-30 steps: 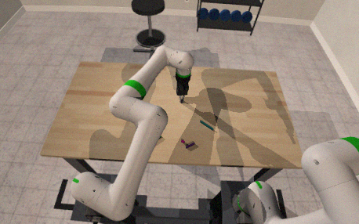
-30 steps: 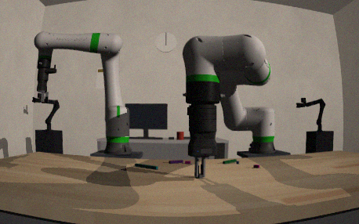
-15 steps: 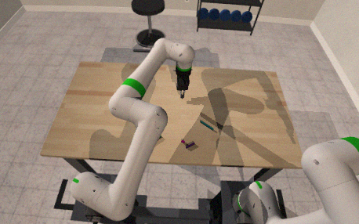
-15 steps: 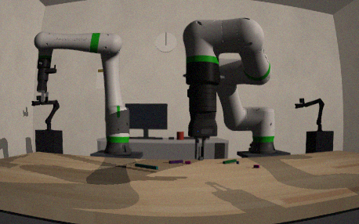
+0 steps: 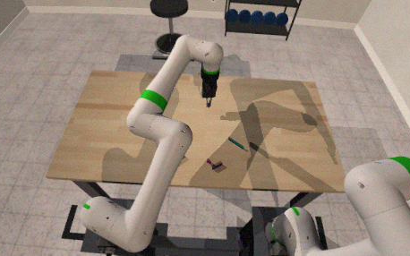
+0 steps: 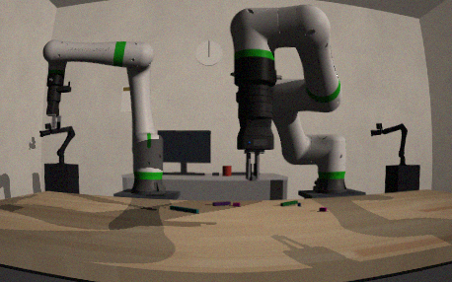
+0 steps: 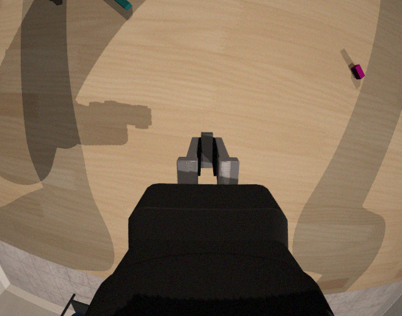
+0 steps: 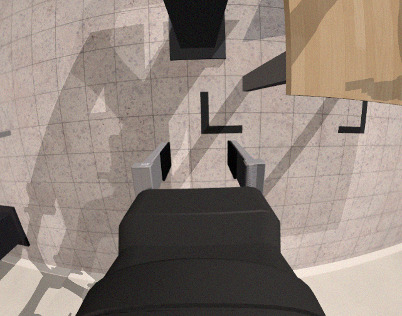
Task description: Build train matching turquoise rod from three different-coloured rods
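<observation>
You have the left gripper point(image 5: 209, 105) point(image 6: 252, 174) point(image 7: 206, 149) raised over the worktop point(image 5: 107, 134) point(image 6: 271, 237) point(image 7: 262, 118) point(image 8: 330, 68), fingers drawn close together on a grey rod point(image 7: 207, 146). Your right gripper point(image 6: 55, 121) point(image 8: 199, 153) hangs off the worktop, over the floor, fingers wide apart, nothing held.

Turquoise rod point(image 5: 236, 143) point(image 6: 184, 209) point(image 7: 123, 4): lying flat, on its own. Purple rod point(image 5: 217, 166) point(image 6: 221, 203): flat, a short magenta-looking rod point(image 5: 209, 161) point(image 6: 236, 204) near one end; you can't tell if they touch. Green rod point(image 6: 289, 203): flat, small blue rod point(image 6: 299, 204) near its end. Another magenta rod point(image 6: 323, 209) point(image 7: 358, 71) lies apart from these.
</observation>
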Action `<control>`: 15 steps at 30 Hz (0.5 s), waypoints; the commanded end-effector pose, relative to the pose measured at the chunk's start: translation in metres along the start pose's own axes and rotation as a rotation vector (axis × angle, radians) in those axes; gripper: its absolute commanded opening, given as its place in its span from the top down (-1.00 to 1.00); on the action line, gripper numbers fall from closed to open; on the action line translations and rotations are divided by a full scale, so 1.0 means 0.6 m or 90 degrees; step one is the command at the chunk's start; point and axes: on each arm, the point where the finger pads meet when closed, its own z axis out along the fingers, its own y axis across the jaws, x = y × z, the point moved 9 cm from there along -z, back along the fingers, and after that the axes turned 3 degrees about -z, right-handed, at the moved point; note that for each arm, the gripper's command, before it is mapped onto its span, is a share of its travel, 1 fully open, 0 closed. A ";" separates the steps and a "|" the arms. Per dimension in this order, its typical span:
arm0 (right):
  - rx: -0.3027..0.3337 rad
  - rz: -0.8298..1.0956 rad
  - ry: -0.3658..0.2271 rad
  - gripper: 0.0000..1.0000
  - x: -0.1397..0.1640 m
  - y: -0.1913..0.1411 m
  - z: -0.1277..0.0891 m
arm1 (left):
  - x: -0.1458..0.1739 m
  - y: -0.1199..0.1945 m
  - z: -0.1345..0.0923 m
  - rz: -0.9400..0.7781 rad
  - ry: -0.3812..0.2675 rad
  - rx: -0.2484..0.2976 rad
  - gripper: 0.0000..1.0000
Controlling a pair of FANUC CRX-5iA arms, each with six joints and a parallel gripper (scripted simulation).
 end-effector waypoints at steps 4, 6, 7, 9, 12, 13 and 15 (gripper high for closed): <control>0.000 0.000 -0.001 -1.00 0.000 0.000 -0.002 | 0.000 -0.001 -0.003 0.000 -0.001 0.001 0.52; 0.000 0.000 -0.001 -1.00 0.000 0.000 -0.002 | 0.000 -0.001 -0.003 0.000 -0.001 0.001 0.52; 0.000 0.000 -0.001 -1.00 0.000 0.000 -0.002 | 0.000 -0.001 -0.003 0.000 -0.001 0.001 0.52; 0.000 0.000 -0.001 -1.00 0.000 0.000 -0.002 | 0.000 0.001 -0.004 -0.003 -0.001 0.001 0.52; 0.000 0.000 -0.001 -1.00 0.000 0.000 -0.002 | 0.000 0.010 -0.012 -0.025 -0.001 0.001 0.52; 0.000 0.000 -0.001 -1.00 0.000 0.000 -0.002 | 0.000 0.016 -0.017 -0.038 -0.001 0.001 0.52; 0.000 0.000 -0.001 -1.00 0.000 0.000 -0.002 | 0.003 0.032 -0.028 -0.074 -0.001 0.001 0.52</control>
